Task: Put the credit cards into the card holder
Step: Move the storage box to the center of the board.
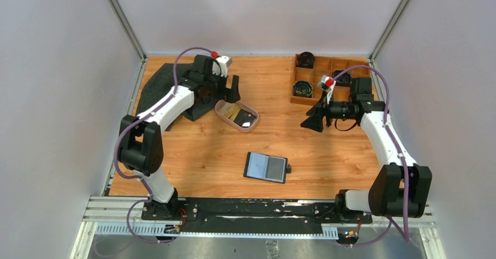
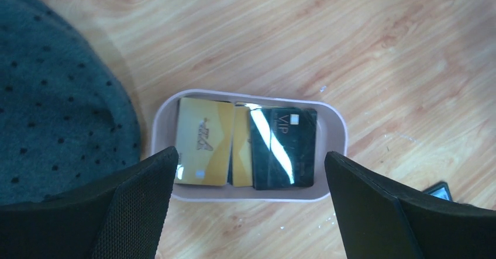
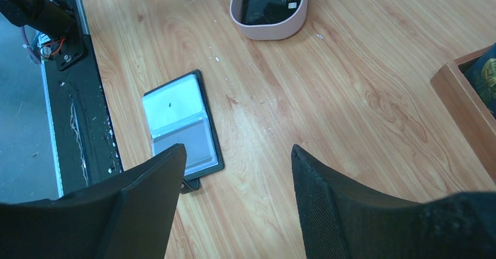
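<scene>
- above the pinkish oval tray [image 2: 339, 131], just left of the middle of the tabletop [image 1: 193, 154] beside a dark dotted cloth [image 2: 52, 95]: hovering, the left pincer [image 2: 250, 156], spread wide and holding nothing.
- inside that tray: lying flat and overlapping, the credit cards [image 2: 241, 148] — a gold card [image 2: 202, 142] at one end, a second gold one half-hidden in the middle, a black card [image 2: 283, 148] seemingly uppermost at the other end, glare across its face.
- relative to the left pincer: straight below the gap between its jaws in the wrist view, apart from both fingers, not yet touched.
- likely step in hand: going down for a single card. best done by choosing the black card on top, setting one finger just inside the tray wall, sliding the card against the rim to raise an edge, then closing on that edge alone; worth guarding against a pinch on two cards together or a shove of the light tray.
- near the front middle of the tabletop: lying open and flat, the card holder [image 1: 267, 166], clear pockets upward, well apart from the tray.
- near the wooden box [image 1: 319, 75] on the right: held above the boards, the right pincer [image 1: 313, 118], partly open and empty, with the card holder off to one side of its fingers in its own view, not between them.
</scene>
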Motion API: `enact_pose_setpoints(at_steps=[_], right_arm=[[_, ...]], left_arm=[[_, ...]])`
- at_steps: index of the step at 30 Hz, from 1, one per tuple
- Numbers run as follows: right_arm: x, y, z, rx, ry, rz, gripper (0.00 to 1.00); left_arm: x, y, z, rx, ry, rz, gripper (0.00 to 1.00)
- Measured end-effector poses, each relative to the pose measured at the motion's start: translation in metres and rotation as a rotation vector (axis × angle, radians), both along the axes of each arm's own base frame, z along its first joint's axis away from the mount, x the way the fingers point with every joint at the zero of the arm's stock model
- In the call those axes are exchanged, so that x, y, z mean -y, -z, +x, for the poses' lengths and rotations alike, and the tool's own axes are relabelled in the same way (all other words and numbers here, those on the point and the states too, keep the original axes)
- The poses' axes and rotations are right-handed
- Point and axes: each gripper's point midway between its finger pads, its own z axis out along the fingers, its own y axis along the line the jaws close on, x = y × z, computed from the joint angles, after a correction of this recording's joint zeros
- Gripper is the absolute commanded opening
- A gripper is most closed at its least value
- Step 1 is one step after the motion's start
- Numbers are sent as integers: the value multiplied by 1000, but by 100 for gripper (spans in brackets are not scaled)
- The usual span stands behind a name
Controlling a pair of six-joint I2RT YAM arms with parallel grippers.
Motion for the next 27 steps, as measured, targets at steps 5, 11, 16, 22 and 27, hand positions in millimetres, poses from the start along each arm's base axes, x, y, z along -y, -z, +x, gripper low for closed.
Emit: enact_pose_setpoints(at_steps=[5, 11, 16, 22, 27], right_arm=[[0, 1, 0, 0, 1, -1, 70], [1, 1, 0, 2, 1, -1, 70], [1, 4, -1, -1, 1, -3, 70], [2, 6, 0, -9, -1, -3, 70], [2, 7, 0, -9, -2, -4, 70]], left_arm=[[-26, 6, 11, -46, -81, -91, 99], [-18, 9, 6, -32, -59, -45, 97], [-6, 13, 1, -31, -28, 44, 82], [4, 39, -4, -103, 4, 83, 76], [15, 71, -17, -202, 43, 92, 73]])
